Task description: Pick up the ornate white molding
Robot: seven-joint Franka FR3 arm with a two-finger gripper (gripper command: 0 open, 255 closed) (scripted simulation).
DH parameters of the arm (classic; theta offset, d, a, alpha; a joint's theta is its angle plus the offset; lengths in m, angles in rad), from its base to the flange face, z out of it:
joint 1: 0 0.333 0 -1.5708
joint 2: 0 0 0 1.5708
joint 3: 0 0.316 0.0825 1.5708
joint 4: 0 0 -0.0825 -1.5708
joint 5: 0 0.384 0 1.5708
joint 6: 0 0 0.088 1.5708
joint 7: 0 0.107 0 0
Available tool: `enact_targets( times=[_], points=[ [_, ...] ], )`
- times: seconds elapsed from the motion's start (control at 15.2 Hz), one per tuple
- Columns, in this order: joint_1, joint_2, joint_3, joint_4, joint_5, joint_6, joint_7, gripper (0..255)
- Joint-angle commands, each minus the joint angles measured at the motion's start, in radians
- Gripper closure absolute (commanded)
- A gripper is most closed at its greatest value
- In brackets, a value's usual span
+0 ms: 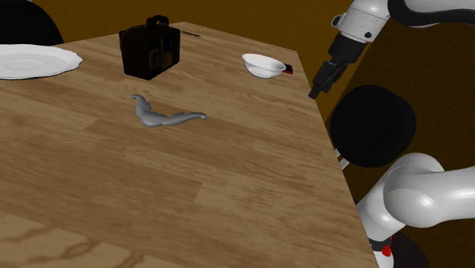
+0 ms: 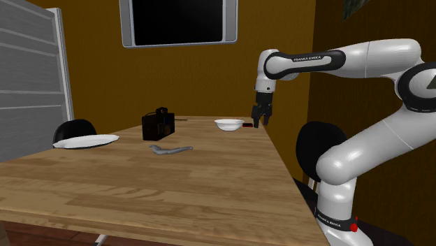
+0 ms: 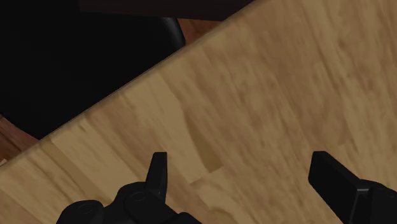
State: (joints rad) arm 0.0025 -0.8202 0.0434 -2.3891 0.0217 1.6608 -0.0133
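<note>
over the table edge, empty end effector, fingers apart, well away from grey molding

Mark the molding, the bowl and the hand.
molding (image 1: 161, 118): shoulder view, middle of its grey curved body.
bowl (image 1: 264, 71): shoulder view, its white outer wall.
hand (image 1: 314, 94): shoulder view, between its fingertips.

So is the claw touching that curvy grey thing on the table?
Apart. In the shoulder view the claw hangs at the edge of the table, and bare wood lies between it and the grey molding.
</note>
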Motion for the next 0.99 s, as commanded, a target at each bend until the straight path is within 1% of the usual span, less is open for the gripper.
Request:
enact_targets(
  times=[0.0,0.46,0.73,0.92],
  points=[
    [0.0,0.0,0.0,0.0,0.0,0.0,0.0,0],
    [0.039,0.172,0.139,0.109,0.07,0.049,0.144,0],
    [0.051,0.287,0.215,0.196,0.09,0.07,0.226,0],
    [0.058,0.38,0.27,0.272,0.092,0.082,0.29,0]
  ],
)
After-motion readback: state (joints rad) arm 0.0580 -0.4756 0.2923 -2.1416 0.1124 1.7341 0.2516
